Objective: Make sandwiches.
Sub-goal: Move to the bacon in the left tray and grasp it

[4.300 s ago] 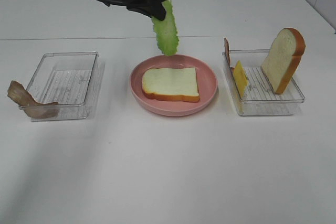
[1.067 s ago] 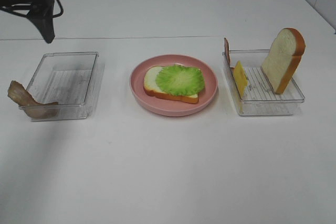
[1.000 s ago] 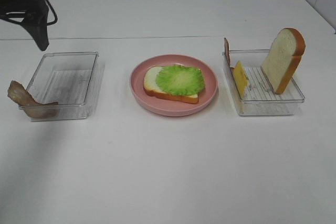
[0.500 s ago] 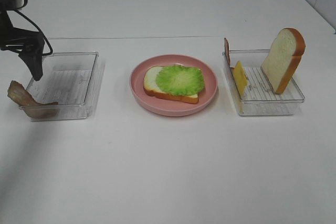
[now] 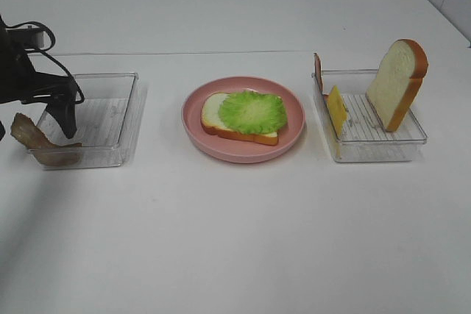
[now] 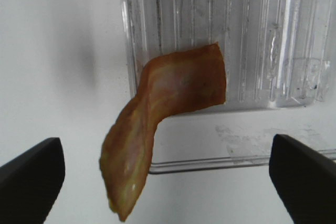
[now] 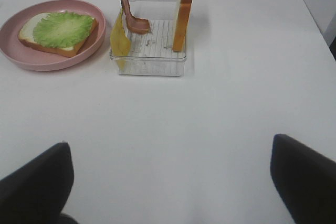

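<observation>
White table (image 5: 235, 240) is holding a pink plate (image 5: 293, 131) in the middle, where lettuce (image 5: 252, 112) is lying flat on a bread slice (image 5: 211, 112). One bacon strip (image 6: 168, 93) is hanging over the left tray (image 5: 103, 115) at its near corner, its long way pointing out leftward. The left gripper (image 6: 167, 179) is hovering wide open above it, holding nothing; the right gripper (image 7: 168, 182) is gaping empty too.

Clear ribbed plastic tray (image 5: 99, 76) left of pink plate (image 5: 291, 137), scuffed. Plate smooth, semi-gloss. Bacon strip (image 6: 173, 93) waxy, shiny. Lettuce leaf (image 5: 252, 111) matt, ruffled. Table (image 5: 235, 240) white, smooth.
</observation>
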{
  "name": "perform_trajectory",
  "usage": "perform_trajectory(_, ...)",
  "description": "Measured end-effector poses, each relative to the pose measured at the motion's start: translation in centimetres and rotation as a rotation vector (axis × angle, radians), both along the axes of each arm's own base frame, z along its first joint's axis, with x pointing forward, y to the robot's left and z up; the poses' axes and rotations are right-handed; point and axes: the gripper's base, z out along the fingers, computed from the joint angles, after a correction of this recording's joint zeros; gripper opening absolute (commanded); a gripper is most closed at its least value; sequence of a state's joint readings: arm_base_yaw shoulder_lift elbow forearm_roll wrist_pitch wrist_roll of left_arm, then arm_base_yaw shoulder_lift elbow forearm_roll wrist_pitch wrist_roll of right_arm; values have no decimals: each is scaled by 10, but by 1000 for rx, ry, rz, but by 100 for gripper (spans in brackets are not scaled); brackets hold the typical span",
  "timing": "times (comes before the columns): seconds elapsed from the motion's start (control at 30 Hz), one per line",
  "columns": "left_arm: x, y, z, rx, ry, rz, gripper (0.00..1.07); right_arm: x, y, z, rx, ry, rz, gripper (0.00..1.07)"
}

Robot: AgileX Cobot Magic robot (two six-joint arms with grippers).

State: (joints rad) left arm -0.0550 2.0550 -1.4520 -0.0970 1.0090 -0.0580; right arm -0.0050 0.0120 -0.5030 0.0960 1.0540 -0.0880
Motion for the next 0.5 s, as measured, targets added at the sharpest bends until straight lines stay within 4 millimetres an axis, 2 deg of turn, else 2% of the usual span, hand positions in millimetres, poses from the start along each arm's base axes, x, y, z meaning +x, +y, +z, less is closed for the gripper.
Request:
perform_trajectory(0.17,2,0,-6,1,-3,2,94,0,0,0,0,0,0,97)
perform_trajectory(0.23,4,0,-7,-1,-18,4,84,0,0,0,0,0,0,97)
perform_trajectory(0.27,4,0,-7,-1,-18,4,84,0,0,0,0,0,0,97)
perform_trajectory(0.33,4,0,-7,-4,-22,6,75,0,0,0,0,0,0,97)
perform_trajectory(0.37,4,0,-7,-4,-22,6,75,0,0,0,0,0,0,97)
perform_trajectory(0.43,4,0,-7,-4,-22,6,55,0,0,0,0,0,0,97)
perform_trajectory(0.47,4,0,-7,-4,-22,6,51,0,0,0,0,0,0,97)
perform_trajectory(0.5,4,0,-7,-4,-22,6,51,0,0,0,0,0,0,97)
